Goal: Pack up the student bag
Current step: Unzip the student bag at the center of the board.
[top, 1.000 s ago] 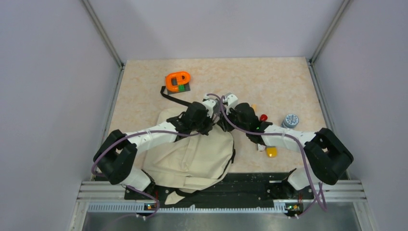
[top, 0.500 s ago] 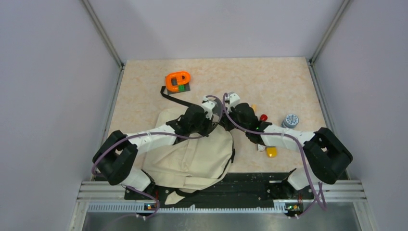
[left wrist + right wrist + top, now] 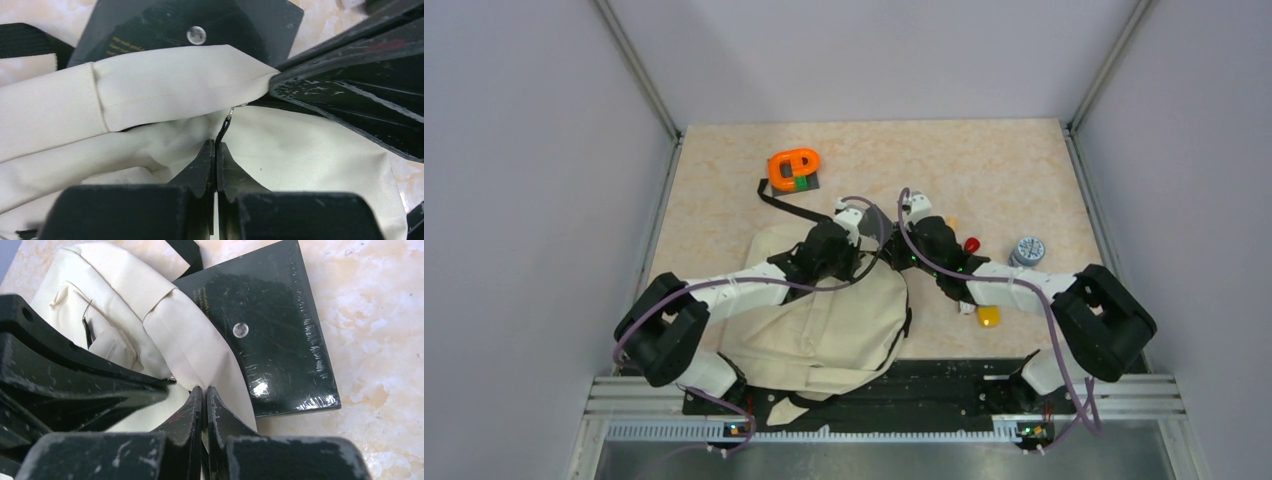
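The student bag [image 3: 824, 320], a large beige backpack, lies flat on the table in front of the arm bases. Both grippers meet at its far right corner. My left gripper [image 3: 216, 146] is shut on a thin black zipper pull [image 3: 224, 129] that rises from the bag's cloth [image 3: 165, 85]. My right gripper [image 3: 204, 390] is shut on a folded beige edge of the bag [image 3: 195, 345]. A flat black shrink-wrapped book [image 3: 272, 330] lies partly under that edge. The left gripper's fingers [image 3: 65, 380] cross the right wrist view at the left.
An orange tape dispenser [image 3: 794, 168] stands at the back left, with a black strap [image 3: 779, 205] trailing from the bag towards it. Right of the bag lie a small red thing [image 3: 971, 244], a yellow thing [image 3: 989, 316] and a round grey-blue thing [image 3: 1028, 250].
The right gripper has shut on the bag's edge. Both wrists shifted slightly, the left one back towards the bag. The bag's corner has barely moved.
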Controlling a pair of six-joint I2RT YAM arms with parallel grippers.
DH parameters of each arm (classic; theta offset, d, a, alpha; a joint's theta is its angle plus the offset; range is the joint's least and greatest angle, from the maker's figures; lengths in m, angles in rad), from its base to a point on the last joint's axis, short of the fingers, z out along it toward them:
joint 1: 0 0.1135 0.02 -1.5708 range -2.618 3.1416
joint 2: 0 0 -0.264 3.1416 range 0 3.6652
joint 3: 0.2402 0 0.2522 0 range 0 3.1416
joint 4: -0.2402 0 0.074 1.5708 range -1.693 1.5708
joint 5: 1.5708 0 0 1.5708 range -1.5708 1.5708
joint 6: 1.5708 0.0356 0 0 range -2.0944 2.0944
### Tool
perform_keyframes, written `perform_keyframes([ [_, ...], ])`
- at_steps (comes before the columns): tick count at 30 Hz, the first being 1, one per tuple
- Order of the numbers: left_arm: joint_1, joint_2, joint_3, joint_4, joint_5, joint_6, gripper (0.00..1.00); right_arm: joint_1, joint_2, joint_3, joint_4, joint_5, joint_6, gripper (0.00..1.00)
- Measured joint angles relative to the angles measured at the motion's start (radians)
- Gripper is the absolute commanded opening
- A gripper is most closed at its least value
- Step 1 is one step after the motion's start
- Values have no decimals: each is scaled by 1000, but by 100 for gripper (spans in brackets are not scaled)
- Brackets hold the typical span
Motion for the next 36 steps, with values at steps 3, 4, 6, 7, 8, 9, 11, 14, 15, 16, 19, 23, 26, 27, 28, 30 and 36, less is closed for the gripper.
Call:
perform_keyframes([
  [3,14,-12,0,-8,-29,-26,0,0,-9,-18,15,17,0,0],
  [4,19,-15,0,-10,-35,-32,0,-1,-14,-20,15,21,-1,0],
  [6,35,-26,0,-17,-47,-43,0,-1,-26,-27,16,28,-2,0],
  [7,42,-31,0,-21,-52,-47,0,-2,-32,-31,20,31,-2,0],
  [8,49,-35,0,-28,-60,-50,0,-2,-37,-33,19,33,-3,0],
  [9,56,-40,0,-37,-68,-53,0,-2,-43,-38,23,35,-3,0],
  [11,69,-48,0,-53,-76,-66,0,-3,-55,-49,23,39,-3,0],
  [14,75,-64,0,-72,-83,-77,0,-3,-69,-60,28,39,-2,0],
  [15,76,-71,0,-79,-86,-81,0,-3,-74,-63,30,39,-2,0],
  [16,78,-78,0,-86,-90,-86,0,-3,-79,-64,29,38,-2,0],
  [19,91,-109,0,-105,-101,-102,0,-2,-90,-64,30,37,-2,0],
  [23,110,-144,0,-121,-118,-115,0,-2,-102,-64,31,34,-2,0],
  [26,124,-154,0,-130,-120,-114,0,-2,-106,-64,34,29,-2,0],
  [27,128,-154,1,-134,-119,-112,0,-2,-106,-64,35,27,-2,0],
  [28,131,-154,3,-138,-119,-106,0,-2,-106,-64,36,26,-2,0],
  [30,137,-154,10,-151,-121,-88,0,-2,-106,-64,36,26,-3,0],
  [36,154,-147,47,-219,-190,-38,0,-2,-108,-64,42,24,-3,0],
])
